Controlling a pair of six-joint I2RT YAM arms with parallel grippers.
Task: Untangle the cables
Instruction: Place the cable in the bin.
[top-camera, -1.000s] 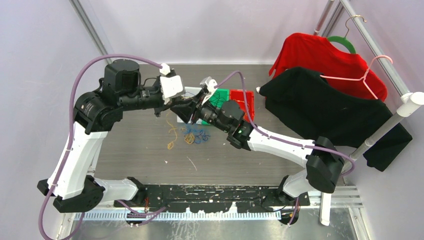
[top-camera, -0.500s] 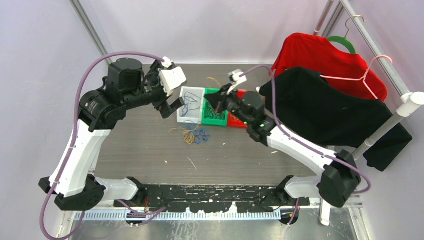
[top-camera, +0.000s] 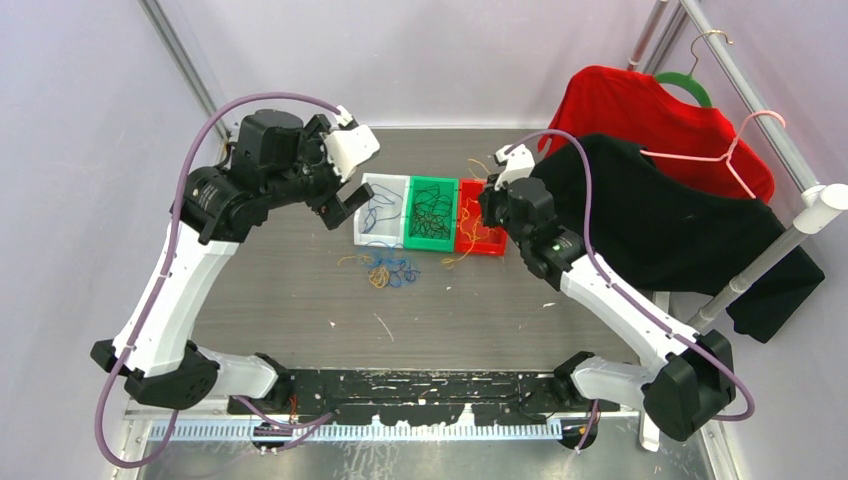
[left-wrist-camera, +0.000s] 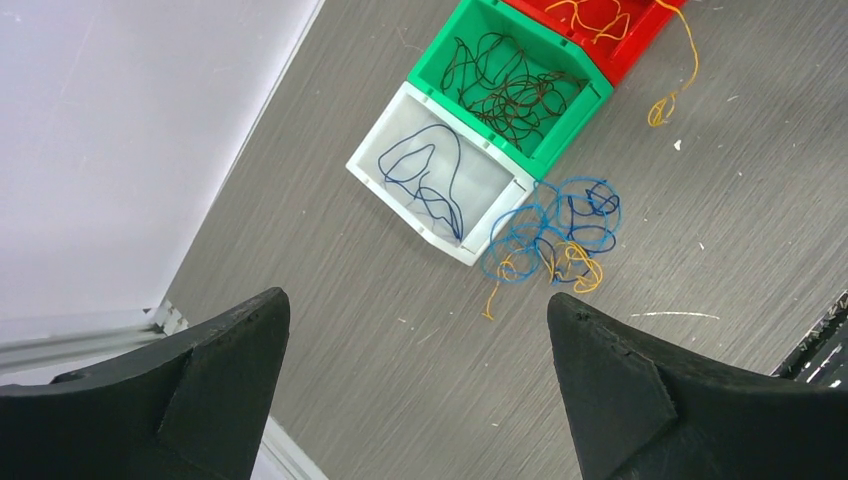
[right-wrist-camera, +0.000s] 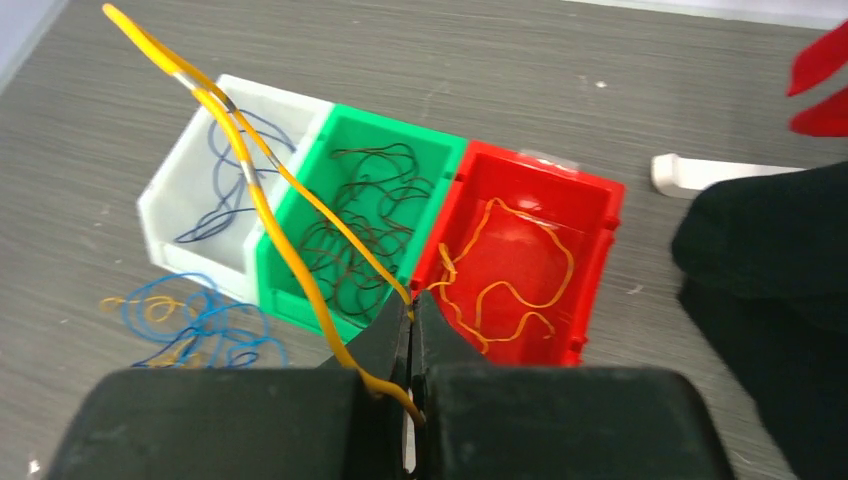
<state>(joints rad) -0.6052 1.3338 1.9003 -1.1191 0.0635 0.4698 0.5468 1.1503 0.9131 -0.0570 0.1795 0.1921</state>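
Sorting's well along: white bin, green bin and red bin near the table's far edge all hold cables. Right gripper pinches a yellow cable above the red bin; left gripper gapes empty. A blue-yellow tangle mid-table remains.

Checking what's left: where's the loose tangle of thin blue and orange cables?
The tangle lies on the grey table, top view, left of centre, just in front of the white plastic bin.

Grey table bears white bin, green bin, red bin and tangled cables.
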